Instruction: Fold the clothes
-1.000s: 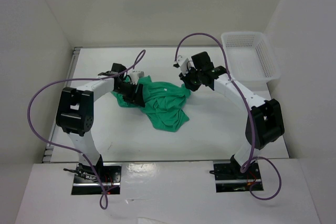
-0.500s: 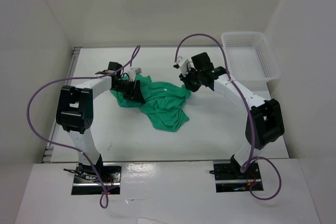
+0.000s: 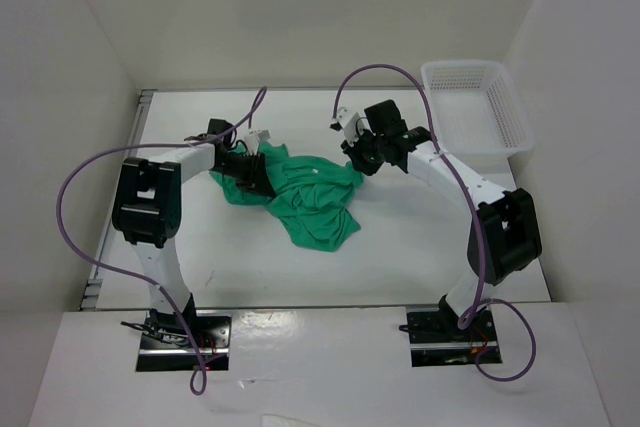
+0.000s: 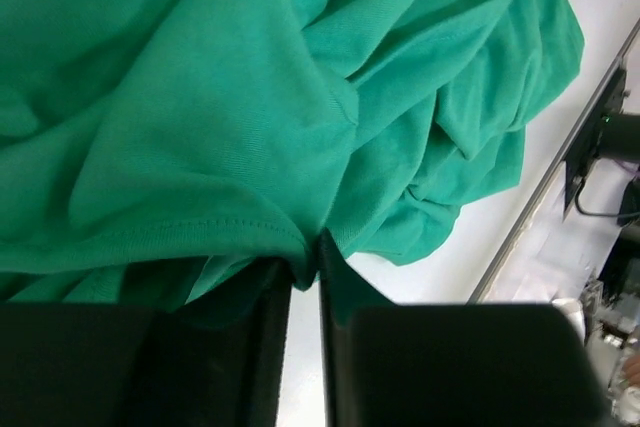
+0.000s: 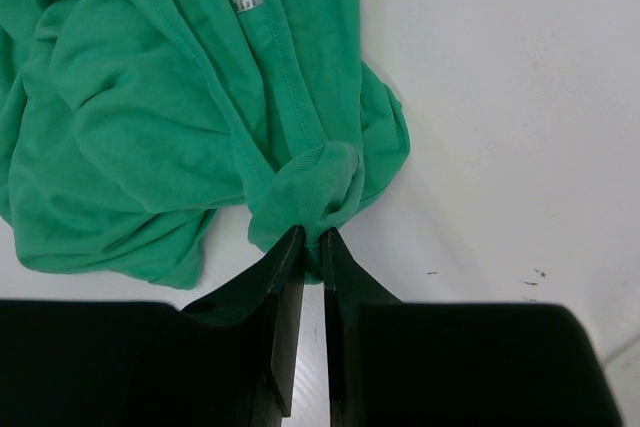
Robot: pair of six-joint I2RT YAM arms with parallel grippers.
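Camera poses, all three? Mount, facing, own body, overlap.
Top external: above and behind bases, looking down on white table, white plastic mesh basket, left arm, right arm.
Left wrist: on left arm, looking along left pincer nipping emerald-green fabric T-shirt hem.
Right wrist: on right arm, along right pincer gripping a fold.
Shared: T-shirt in all three.

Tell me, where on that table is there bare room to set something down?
Bare table lies in front of the shirt, toward the arm bases, and behind it along the back wall. Crowded: the middle, where the left gripper and right gripper pinch the shirt, and the basket corner.
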